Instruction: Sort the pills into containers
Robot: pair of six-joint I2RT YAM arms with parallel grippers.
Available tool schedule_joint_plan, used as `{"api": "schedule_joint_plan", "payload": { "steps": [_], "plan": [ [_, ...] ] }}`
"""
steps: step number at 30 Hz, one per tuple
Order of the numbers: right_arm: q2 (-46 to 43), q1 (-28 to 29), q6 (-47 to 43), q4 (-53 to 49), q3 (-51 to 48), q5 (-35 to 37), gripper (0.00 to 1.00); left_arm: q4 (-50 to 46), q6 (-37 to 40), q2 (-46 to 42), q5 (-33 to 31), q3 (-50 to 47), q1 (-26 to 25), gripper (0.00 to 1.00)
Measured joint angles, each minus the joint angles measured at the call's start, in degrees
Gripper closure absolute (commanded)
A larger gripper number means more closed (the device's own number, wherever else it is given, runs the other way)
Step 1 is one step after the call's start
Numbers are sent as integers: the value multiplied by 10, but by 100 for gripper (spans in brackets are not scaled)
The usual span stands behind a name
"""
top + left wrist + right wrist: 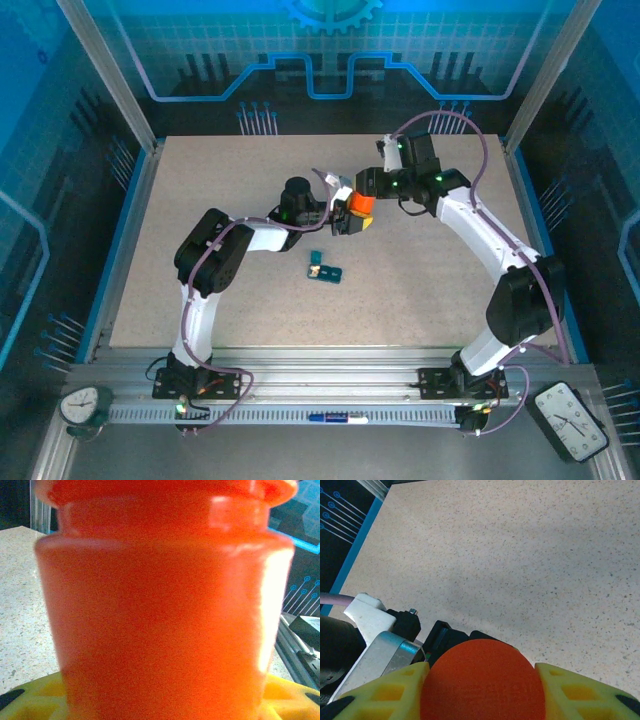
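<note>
Pill box (326, 269), dark teal, lies flat near the middle of the worktop (200, 200), well in from every edge. Just past it, toward the far edge, the orange bottle (358, 207) is caught between both arms. The left fingers (35, 700) are clamped around its body, and the right fingers (390, 690) are squeezed tight on its round end.
</note>
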Motion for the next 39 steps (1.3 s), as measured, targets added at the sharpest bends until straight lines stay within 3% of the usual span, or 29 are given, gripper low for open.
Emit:
{"api": "schedule_joint_plan", "payload": {
  "steps": [17, 28, 39],
  "plan": [
    [-8, -12, 14, -98, 35, -20, 15, 47, 2, 0, -10, 5, 10, 100],
    [-67, -62, -10, -110, 76, -59, 19, 64, 11, 0, -9, 5, 12, 100],
    [63, -88, -145, -258, 277, -126, 18, 61, 79, 0, -10, 5, 12, 100]
  ]
}}
